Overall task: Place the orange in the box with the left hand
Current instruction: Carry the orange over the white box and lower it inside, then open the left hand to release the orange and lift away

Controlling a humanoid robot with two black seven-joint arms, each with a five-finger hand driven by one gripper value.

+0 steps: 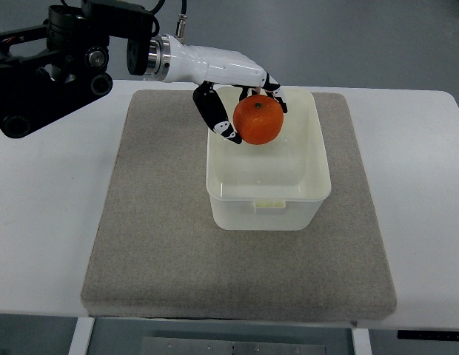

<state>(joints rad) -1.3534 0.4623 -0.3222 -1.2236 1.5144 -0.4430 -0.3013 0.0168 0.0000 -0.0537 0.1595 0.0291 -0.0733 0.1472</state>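
I see my left hand (240, 100) gripping the orange (258, 120) between thumb and fingers (217, 118); the open box (268, 200) lies directly below them, so I only need to release.

A white counter (44, 222) fills most of the view, carrying a grey felt mat (155, 244) with rounded corners. Beyond its far edge lies a pale grey-blue floor (363, 37), evenly lit. Below the near edge, a metal frame (252, 346) shows.
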